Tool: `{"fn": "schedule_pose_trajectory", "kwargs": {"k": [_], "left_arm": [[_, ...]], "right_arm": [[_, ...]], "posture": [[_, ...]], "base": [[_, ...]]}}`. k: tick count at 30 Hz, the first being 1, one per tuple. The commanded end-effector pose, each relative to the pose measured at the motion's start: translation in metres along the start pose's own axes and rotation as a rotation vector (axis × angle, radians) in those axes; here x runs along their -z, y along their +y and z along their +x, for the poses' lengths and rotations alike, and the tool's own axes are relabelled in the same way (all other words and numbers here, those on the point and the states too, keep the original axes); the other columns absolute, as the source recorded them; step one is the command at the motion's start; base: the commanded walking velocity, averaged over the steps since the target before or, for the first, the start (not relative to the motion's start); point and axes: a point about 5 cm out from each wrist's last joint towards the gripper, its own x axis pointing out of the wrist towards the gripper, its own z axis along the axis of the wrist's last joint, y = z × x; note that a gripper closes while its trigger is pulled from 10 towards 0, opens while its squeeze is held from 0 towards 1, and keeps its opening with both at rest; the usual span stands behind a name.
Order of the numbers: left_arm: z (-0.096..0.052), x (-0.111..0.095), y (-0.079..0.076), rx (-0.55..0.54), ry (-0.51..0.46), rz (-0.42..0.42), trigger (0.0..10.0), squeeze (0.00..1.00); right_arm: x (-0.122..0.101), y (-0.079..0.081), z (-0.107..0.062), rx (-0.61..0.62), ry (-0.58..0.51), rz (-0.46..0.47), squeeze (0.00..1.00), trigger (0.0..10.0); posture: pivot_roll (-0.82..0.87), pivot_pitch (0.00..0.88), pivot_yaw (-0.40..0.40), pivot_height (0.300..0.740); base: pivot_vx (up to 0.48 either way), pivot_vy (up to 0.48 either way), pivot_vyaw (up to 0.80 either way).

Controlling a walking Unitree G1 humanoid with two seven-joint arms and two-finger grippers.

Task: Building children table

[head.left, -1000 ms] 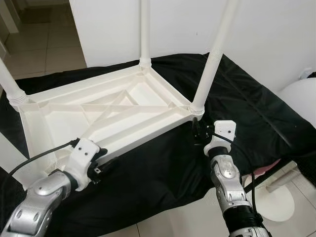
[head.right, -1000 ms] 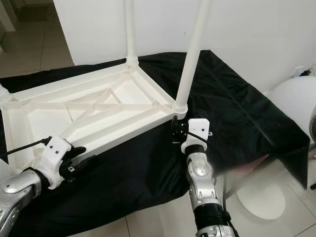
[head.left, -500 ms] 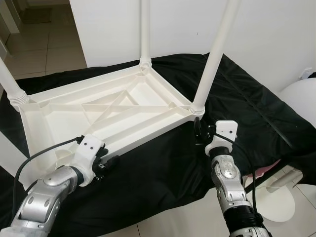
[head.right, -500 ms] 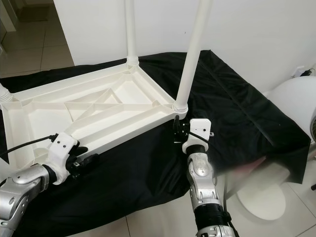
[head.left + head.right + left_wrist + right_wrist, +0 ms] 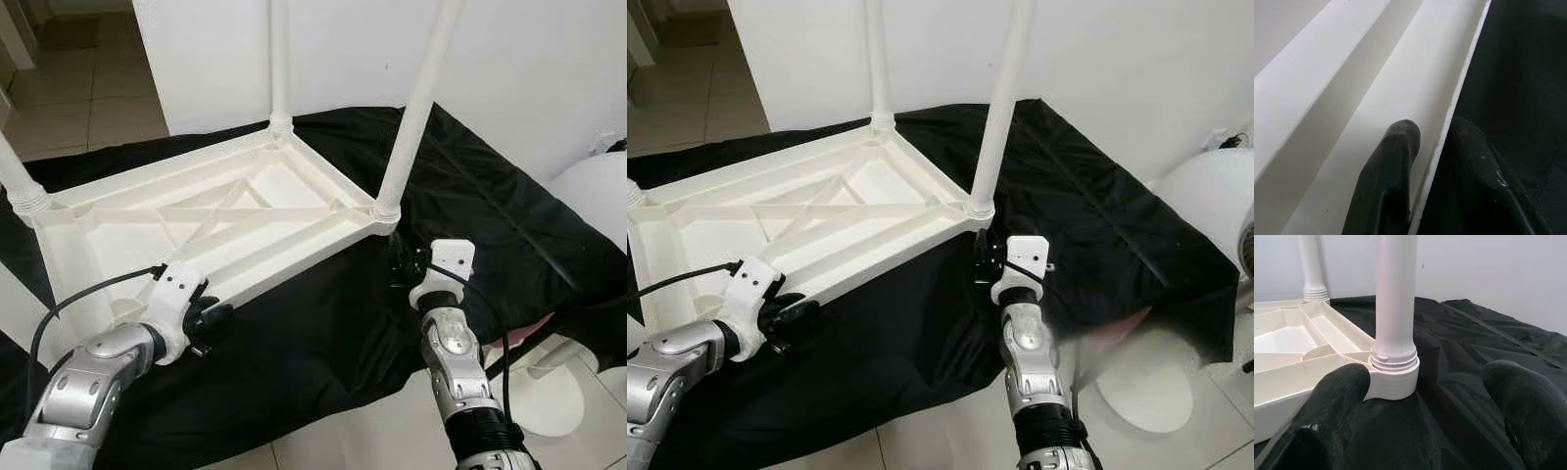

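The upturned white table top (image 5: 216,220) lies on black cloth (image 5: 470,206), its rim pinched by the left gripper (image 5: 1437,142), right gripper (image 5: 1425,401) spread wide at the near leg (image 5: 411,108); a steady lift likely needs both corners held evenly.
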Motion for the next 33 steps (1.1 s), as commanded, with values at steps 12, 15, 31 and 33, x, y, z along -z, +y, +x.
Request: {"fn": "schedule_pose_trajectory", "kwargs": {"k": [12,15,31,33], "left_arm": [[-0.011,0.015,0.028,-0.244,0.073,-0.064,0.0,0.00],[-0.008,0.010,0.034,-0.316,0.043,-0.090,0.0,0.00],[0.000,-0.003,-0.014,0.036,-0.051,0.022,10.0,1.00],[-0.001,-0.003,-0.018,0.064,-0.053,0.060,10.0,1.00]], "right_arm": [[0.000,0.000,0.001,0.002,-0.002,-0.004,0.00,10.0],[0.001,0.001,0.002,0.001,-0.001,-0.003,0.00,10.0],[0.001,-0.001,0.001,0.005,-0.002,-0.007,0.00,10.0],[0.002,0.000,0.001,0.006,0.000,-0.006,0.00,10.0]], "posture": [[0.00,0.077,0.002,0.740],[0.00,0.076,-0.001,0.740],[-0.01,0.073,0.003,0.740],[-0.01,0.073,0.005,0.740]], "base": [[0.000,0.000,0.00],[0.000,0.000,0.00],[0.000,0.000,0.00],[0.000,0.000,0.00]]}}
